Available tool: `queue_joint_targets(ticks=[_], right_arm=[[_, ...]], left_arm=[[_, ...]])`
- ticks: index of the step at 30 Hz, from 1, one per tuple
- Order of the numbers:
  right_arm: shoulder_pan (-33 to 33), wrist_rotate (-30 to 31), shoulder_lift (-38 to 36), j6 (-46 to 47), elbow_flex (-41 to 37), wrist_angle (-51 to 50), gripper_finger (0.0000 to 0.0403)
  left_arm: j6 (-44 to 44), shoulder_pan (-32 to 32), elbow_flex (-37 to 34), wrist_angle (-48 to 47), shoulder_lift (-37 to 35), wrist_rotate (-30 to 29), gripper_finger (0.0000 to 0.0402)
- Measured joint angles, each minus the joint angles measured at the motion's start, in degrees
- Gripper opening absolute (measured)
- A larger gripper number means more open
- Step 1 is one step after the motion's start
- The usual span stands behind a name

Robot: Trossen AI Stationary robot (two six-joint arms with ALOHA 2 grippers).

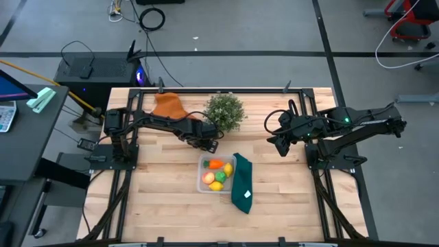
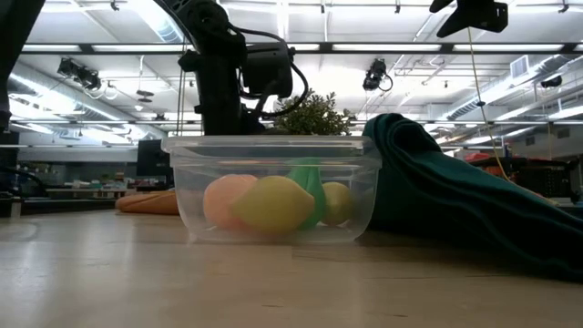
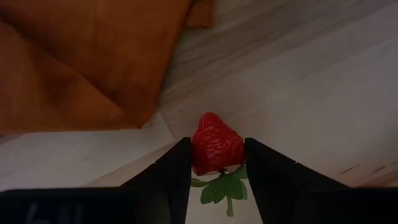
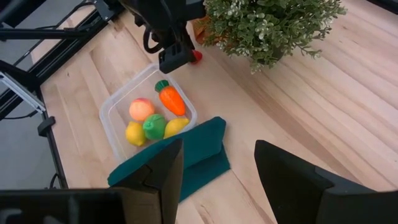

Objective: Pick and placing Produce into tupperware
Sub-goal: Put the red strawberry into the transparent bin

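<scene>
The left tool (image 3: pixel 217 163) is clamped on the strawberry (image 3: pixel 215 144), one finger on each flank, with the green leaves (image 3: pixel 222 188) showing beneath between the fingers. In the high view this tool (image 1: pixel 206 144) sits at centre frame, just above the tub (image 1: pixel 203 180) and beside the plant (image 1: pixel 225 111); the orange cloth (image 1: pixel 168 106) lies at its upper left. The tub, at lower centre, holds a carrot (image 4: pixel 172 99), peach (image 4: pixel 141 109), green piece (image 4: pixel 154 126) and two lemons (image 4: pixel 135 133). A green cloth (image 1: pixel 242 182) touches its right side. The strawberry is judged light, rigid and smooth, so likely to slip; a hold across the widest part suits it. The right tool (image 4: pixel 217 174), at right of the high view, stands with fingers apart, holding nothing.
</scene>
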Motion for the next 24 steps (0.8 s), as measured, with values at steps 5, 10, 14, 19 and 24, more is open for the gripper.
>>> queue_joint_targets(ticks=[5,10,14,19,24], right_arm=[[0.0,0.0,0.0,0.0,0.0,0.0,0.0165],[0.0,0.0,0.0,0.2,0.0,0.0,0.0165],[0.0,0.0,0.0,0.4,0.0,0.0,0.0165],[0.0,0.0,0.0,0.5,0.0,0.0,0.0165],[0.0,0.0,0.0,0.5,0.0,0.0,0.0165]], left_arm=[[2.0,0.0,0.0,0.0,0.0,0.0,0.0146],[2.1,0.0,0.0,0.0,-0.1,0.3,0.0139],[2.6,0.0,0.1,0.0,-0.1,1.1,0.0142],[2.8,0.0,0.0,-0.5,-0.8,2.1,0.0135],[5.1,0.3,0.0,-1.3,-2.7,1.9,0.0126]])
